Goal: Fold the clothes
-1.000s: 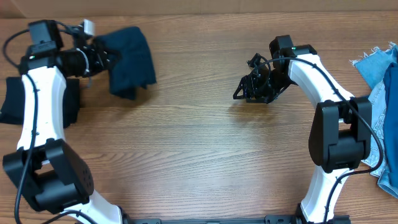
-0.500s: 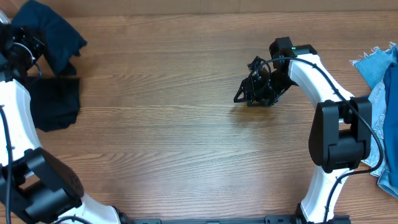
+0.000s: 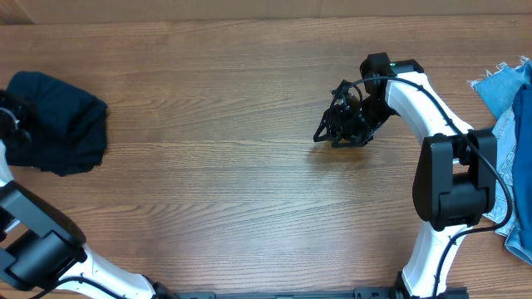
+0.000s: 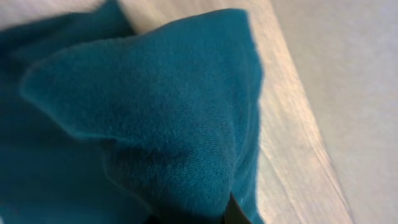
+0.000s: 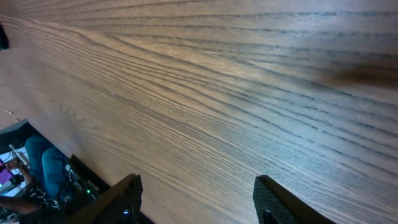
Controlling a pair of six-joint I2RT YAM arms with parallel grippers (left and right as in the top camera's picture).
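Observation:
A dark teal garment [image 3: 62,120] lies bunched at the table's far left edge. In the left wrist view it [image 4: 155,118] fills the left and middle of the frame. My left gripper [image 3: 10,124] is at its left side, mostly hidden. Only dark fingertips [image 4: 205,218] show at the bottom, closed in the fabric. My right gripper [image 3: 342,124] hovers over bare wood right of the middle. Its fingers [image 5: 199,199] are spread wide with nothing between them.
A pile of light blue denim clothes [image 3: 509,91] lies at the table's right edge, running down to the front right. The table's back edge and a pale floor [image 4: 348,74] show beside the teal garment.
My left arm has swung from the back left to the far left edge, carrying the teal garment down onto the dark cloth there. The right gripper has hardly moved.

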